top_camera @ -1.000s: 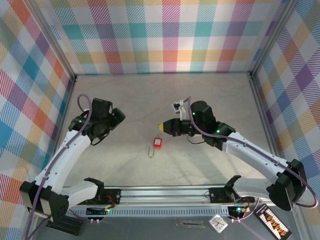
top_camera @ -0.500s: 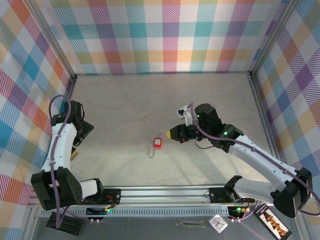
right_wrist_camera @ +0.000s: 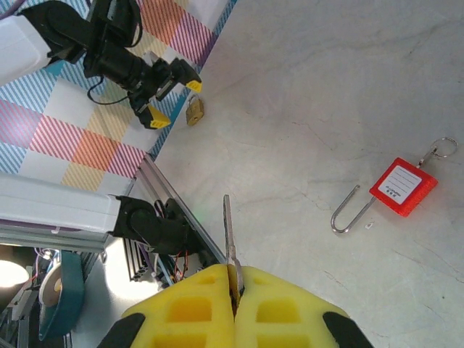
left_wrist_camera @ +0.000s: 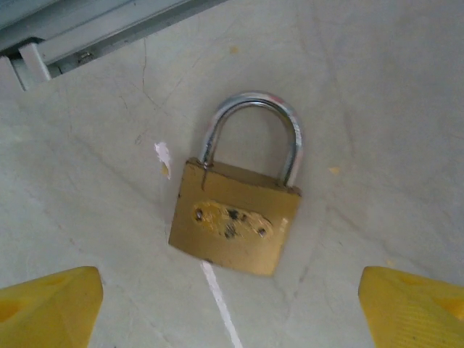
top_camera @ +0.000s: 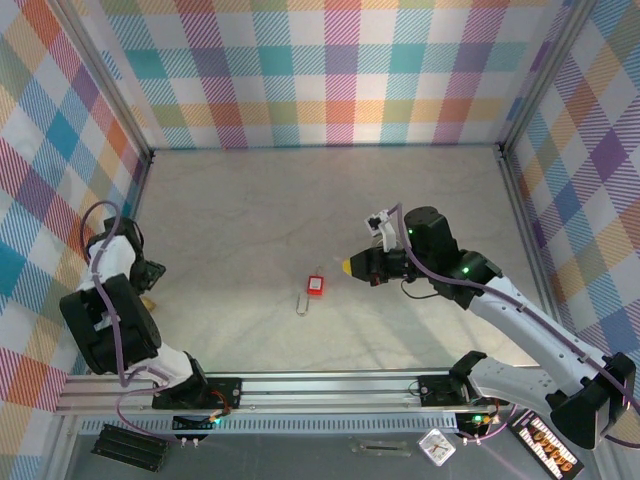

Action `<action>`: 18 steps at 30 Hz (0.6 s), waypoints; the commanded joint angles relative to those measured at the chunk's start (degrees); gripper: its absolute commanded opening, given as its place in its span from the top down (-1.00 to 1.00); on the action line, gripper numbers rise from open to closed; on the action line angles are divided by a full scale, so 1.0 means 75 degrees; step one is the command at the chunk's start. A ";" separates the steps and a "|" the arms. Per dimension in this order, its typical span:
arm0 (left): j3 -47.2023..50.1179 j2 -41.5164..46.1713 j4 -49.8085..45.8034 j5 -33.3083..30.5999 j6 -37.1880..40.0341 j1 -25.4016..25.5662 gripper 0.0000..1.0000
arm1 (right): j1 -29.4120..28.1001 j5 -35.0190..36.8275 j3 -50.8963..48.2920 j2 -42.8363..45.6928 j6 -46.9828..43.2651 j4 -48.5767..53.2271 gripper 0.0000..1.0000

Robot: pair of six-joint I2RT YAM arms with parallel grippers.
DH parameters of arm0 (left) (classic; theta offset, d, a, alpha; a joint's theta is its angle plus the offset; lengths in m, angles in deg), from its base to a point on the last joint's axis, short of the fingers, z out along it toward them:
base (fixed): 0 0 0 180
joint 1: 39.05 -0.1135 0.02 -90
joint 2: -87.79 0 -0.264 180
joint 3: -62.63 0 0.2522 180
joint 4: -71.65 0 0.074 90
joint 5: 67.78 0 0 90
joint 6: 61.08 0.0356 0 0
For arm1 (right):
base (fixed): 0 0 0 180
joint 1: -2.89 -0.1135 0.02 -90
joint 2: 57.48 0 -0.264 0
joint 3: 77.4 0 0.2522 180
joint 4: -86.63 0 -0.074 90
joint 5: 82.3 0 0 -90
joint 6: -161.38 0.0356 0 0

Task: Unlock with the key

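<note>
**Right claw** (right_wrist_camera: 233, 290): pressed together on the key (right_wrist_camera: 228, 232). We record the yellow fingers (right_wrist_camera: 275, 308) closed flat on its head, with the bare steel blade standing out beyond the tips. In the top view the right claw (top_camera: 350, 267) sits near the red padlock (top_camera: 315, 287), to its right and apart from it.

**Red padlock** (right_wrist_camera: 404, 186): we list it lying flat on the pale worktop (top_camera: 300, 200), white label upward. Its long shackle (right_wrist_camera: 348, 214) runs out from the body toward the near left, and a small ring (right_wrist_camera: 439, 148) shows at the opposite corner. We cannot tell whether the long shackle is latched.

**Brass padlock** (left_wrist_camera: 235, 225): well to the left of the red padlock, flat on the worktop by the foot of the checked wall (top_camera: 60, 180). Both legs of its chrome shackle (left_wrist_camera: 254, 130) meet the body. The face is scuffed and pitted. We see it again from the right wrist camera (right_wrist_camera: 194, 110).

**Left claw** (left_wrist_camera: 232, 304): spread wide, holding nothing, far left of the red padlock. We note two yellow fingertips (left_wrist_camera: 47, 304) flanking the brass padlock's lower end, clear of it. From the right wrist camera the left claw (right_wrist_camera: 174, 101) sits just beside that padlock.

**Rail** (top_camera: 330, 385): aluminium, running along the near edge, between the red padlock and the arm bases.
</note>
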 commanded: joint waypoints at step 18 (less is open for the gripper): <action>0.0161 -0.1037 0.1104 0.1294 0.0947 -0.0931 -0.58 | 0.0045 -0.0150 -0.0438 0.0259 0.0425 -0.0337 1.00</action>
